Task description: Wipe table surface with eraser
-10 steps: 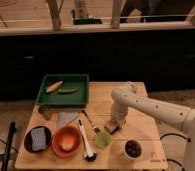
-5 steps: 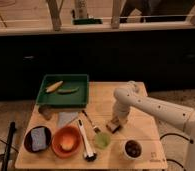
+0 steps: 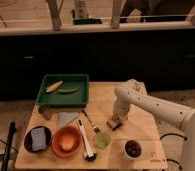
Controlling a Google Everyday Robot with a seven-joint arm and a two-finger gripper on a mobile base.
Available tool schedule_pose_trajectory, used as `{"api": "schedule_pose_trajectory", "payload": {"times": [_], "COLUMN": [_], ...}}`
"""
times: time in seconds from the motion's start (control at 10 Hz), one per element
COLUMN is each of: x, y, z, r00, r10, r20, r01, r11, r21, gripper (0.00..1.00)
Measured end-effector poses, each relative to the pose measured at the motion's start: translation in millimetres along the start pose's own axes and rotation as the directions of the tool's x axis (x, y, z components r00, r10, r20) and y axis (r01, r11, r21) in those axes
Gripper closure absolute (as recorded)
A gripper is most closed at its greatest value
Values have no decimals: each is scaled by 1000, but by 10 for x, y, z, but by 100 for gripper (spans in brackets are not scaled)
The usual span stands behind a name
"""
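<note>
The table surface (image 3: 141, 130) is a light tan wooden top with plank lines. The eraser (image 3: 112, 124), a small tan block with a dark underside, lies on it just right of the middle. My gripper (image 3: 117, 119) points down from the white arm (image 3: 151, 105), which reaches in from the right. It is shut on the eraser and holds it against the wood.
A green tray (image 3: 82, 80) with two long items sits at the back left. Along the front stand a dark bowl with a blue-grey sponge (image 3: 38, 138), an orange bowl (image 3: 66, 141), a white-handled brush (image 3: 85, 139), a green cup (image 3: 102, 141) and a small bowl (image 3: 133, 148). A fork (image 3: 91, 121) and a grey cloth (image 3: 67, 118) lie left of the eraser.
The gripper and the eraser have slid slightly to the right across the table. Nothing else has moved.
</note>
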Motion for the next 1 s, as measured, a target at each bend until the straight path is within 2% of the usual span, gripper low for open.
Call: {"api": "schedule_pose_trajectory", "payload": {"times": [0.3,0.6,0.8,1.0], "x": [-278,-550,-592,-482], "y": [-228,-137,56,209], "z": [3,-30,-111,-185], "r00": [994,982,983,989], "r10": [-90,-155,-153,-122], "r20": [56,104,105,80], "r01": [88,152,151,121], "r11": [996,988,988,992], "r21": [30,40,30,21], "gripper": [100,100,100,100]}}
